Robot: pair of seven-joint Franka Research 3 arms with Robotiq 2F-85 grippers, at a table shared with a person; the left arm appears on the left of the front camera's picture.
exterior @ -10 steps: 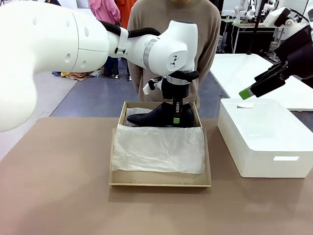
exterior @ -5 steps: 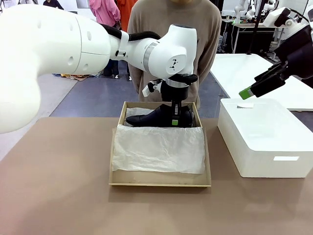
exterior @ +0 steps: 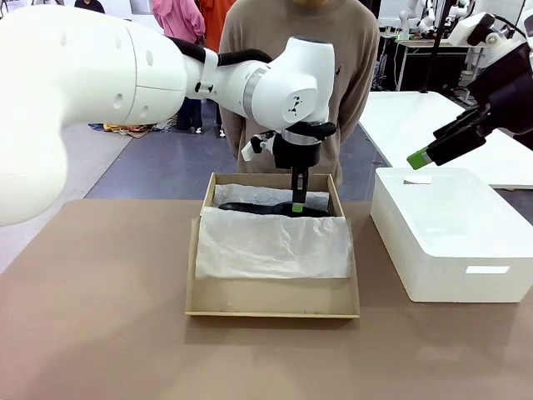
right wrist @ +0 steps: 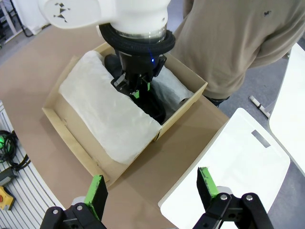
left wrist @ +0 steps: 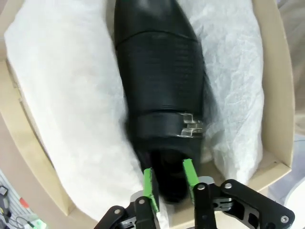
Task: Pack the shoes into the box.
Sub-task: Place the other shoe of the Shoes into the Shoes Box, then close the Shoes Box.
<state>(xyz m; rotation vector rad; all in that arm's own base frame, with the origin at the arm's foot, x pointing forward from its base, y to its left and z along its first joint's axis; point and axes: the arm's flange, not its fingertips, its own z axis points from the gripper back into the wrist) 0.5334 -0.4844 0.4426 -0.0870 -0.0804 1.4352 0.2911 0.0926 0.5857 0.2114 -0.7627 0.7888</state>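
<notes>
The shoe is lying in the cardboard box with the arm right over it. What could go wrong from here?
1. The left tool has its fingers on either side of the shoe at its heel; if it rises crookedly, it might snag the heel and tip the shoe.
2. The tissue paper bulges over the near half of the box, so it could get in the way of another shoe or a lid.
3. The person stands right behind the box, close to the tool.

Bright, even light; left wrist view slightly blurred
</notes>
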